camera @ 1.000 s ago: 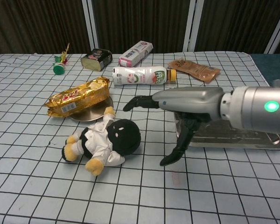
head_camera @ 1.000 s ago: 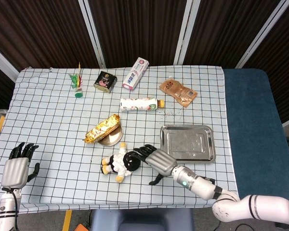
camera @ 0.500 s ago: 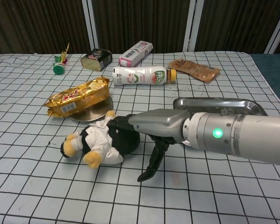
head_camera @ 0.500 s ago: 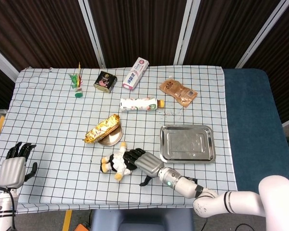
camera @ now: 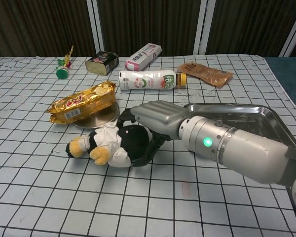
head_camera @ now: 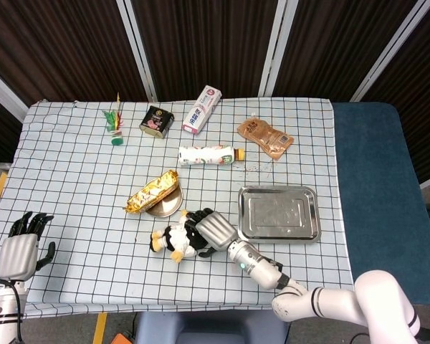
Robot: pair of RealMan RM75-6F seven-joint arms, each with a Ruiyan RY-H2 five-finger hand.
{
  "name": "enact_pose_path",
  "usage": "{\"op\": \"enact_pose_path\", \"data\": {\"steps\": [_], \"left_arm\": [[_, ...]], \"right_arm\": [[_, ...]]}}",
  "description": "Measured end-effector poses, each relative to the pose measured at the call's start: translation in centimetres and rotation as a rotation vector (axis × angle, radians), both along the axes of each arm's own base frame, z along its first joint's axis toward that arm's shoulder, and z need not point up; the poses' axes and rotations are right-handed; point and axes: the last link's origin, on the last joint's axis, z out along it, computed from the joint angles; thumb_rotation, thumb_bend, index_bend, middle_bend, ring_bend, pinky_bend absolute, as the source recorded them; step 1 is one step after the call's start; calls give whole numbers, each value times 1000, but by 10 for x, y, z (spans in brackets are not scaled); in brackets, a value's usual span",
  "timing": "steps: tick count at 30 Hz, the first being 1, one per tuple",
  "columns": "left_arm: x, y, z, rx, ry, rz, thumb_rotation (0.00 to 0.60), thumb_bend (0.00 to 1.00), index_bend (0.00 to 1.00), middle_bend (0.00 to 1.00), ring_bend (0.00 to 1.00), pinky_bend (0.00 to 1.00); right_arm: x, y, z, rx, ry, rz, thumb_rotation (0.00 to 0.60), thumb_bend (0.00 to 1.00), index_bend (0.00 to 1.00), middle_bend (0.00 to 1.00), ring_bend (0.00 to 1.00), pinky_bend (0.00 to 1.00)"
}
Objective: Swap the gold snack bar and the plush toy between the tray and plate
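My right hand (camera: 150,121) wraps its fingers around the plush toy (camera: 108,145), which lies on the checked cloth just beside the plate (head_camera: 165,208) (gold snack bar (head_camera: 152,191) resting across it). Tray (head_camera: 279,213) sits to the right. Left hand (head_camera: 18,252) hangs released, holding nothing.
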Motion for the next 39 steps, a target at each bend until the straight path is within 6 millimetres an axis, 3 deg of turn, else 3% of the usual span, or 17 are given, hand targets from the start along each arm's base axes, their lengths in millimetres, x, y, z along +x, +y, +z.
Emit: {"op": "enact_pose_path", "data": {"steps": [2,9,20,26,29,36,39], "left_arm": [[0,0,1,3,-2,-1,600,480,202,159,71,152],[0,0,3,10,-6,0,600,479,202,159,70,152],[0,0,2,5,-1,-1,600,480,202,159,71,152],[0,0,0,-1,7,0,600,479,202,160,71,152],[0,0,0,1,5,2,600,480,202,159,71,152],[-1,1,0,10,-1,12,600,478,202,159,70,153],[0,1,-1,8,-1,11,600,479,206,160,71,153]], "right_arm": [[0,-3,-3,-28,-17,5,600,119,636,498,602,590],[-2,-7,-7,-118,-76,25,600,192,835,627,745,721],[-17,-7,17,-160,-108,5,600,238,926,676,787,753],[-33,2,57,-185,-119,-26,600,242,929,679,789,755],[-48,7,87,-215,-113,-61,600,246,930,680,789,755],[-114,15,160,-353,-25,-203,600,256,931,680,789,755],[-134,17,172,-365,-14,-253,600,259,931,680,787,754]]}}
